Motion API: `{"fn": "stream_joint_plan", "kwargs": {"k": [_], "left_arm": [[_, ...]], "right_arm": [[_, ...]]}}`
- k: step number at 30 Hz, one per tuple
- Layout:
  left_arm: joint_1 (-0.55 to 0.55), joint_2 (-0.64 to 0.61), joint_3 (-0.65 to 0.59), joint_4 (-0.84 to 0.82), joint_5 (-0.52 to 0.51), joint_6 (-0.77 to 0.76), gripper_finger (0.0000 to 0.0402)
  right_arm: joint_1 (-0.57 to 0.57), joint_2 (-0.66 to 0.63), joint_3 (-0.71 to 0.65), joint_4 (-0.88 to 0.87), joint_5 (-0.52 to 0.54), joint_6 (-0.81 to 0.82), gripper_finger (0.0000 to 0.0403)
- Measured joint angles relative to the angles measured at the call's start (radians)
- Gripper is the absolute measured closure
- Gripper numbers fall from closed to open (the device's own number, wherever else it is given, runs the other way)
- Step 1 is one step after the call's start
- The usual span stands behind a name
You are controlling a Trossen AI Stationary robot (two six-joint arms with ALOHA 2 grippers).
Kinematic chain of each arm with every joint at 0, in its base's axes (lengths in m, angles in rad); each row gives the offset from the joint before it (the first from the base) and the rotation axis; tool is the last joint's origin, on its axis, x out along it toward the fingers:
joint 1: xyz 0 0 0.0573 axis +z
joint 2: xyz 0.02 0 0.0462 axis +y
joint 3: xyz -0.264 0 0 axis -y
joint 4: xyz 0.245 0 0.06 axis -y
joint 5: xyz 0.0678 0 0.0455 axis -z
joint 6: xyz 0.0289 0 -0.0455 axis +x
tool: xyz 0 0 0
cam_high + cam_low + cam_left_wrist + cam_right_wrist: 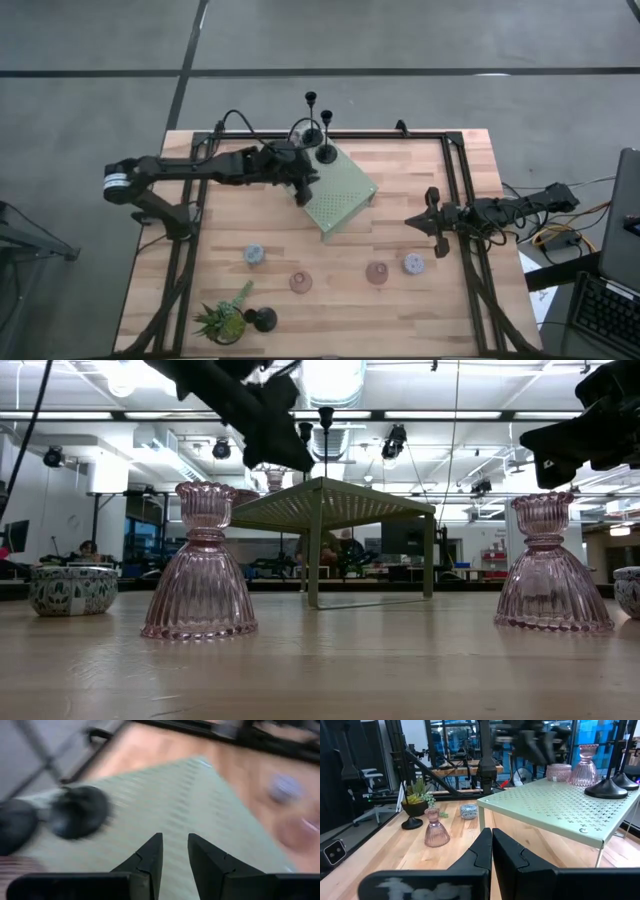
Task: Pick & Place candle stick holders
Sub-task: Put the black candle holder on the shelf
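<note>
You had the left gripper empty, fingers slightly parted, above the green stand where two black holders already stood, apparently just delivered, while the right gripper waited pressed shut near the pink holder.

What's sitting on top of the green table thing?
On the green stand sit two black candle holders, a pink glass holder and a short pink cup. The left pincer hovers above, possibly hiding more.
</note>
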Motion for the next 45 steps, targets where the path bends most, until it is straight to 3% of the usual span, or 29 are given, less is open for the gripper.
{"fn": "stream_joint_plan", "kwargs": {"k": [8, 14, 17, 23, 27, 31, 36, 40, 45], "left_arm": [[-0.073, -0.179, -0.002, -0.291, 0.212, 0.073, 0.0306], [-0.222, -0.337, -0.022, -0.407, 0.241, 0.014, 0.0302], [-0.338, -0.403, -0.057, -0.401, 0.2, -0.089, 0.0285], [-0.616, -0.473, -0.154, -0.346, -0.023, -0.267, 0.0215], [-0.778, -0.491, -0.217, -0.343, -0.038, -0.343, 0.0178], [-0.913, -0.501, -0.288, -0.288, -0.083, -0.453, 0.0169], [-1.006, -0.501, -0.386, -0.162, -0.14, -0.568, 0.017], [-1.034, -0.478, -0.466, 0.052, -0.145, -0.573, 0.017], [-1.046, -0.427, -0.528, 0.146, -0.147, -0.591, 0.0172]], "right_arm": [[0.0, 0.0, 0.0, 0.0, 0.0, 0.001, 0.0394], [0.0, 0.0, 0.0, 0.0, 0.0, 0.0, 0.0394], [0.0, 0.0, 0.0, 0.0, 0.0, 0.004, 0.0394], [0.0, 0.0, 0.0, 0.0, 0.0, 0.002, 0.0394], [0.0, 0.0, 0.0, 0.0, 0.0, 0.0, 0.0394], [0.0, 0.0, 0.0, 0.0, 0.0, 0.004, 0.0394], [0.0, 0.0, 0.0, 0.0, 0.0, 0.001, 0.0394], [0.0, 0.0, 0.0, 0.0, 0.0, 0.003, 0.0394], [0.0, 0.0, 0.0, 0.0, 0.0, 0.004, 0.0394]]}}
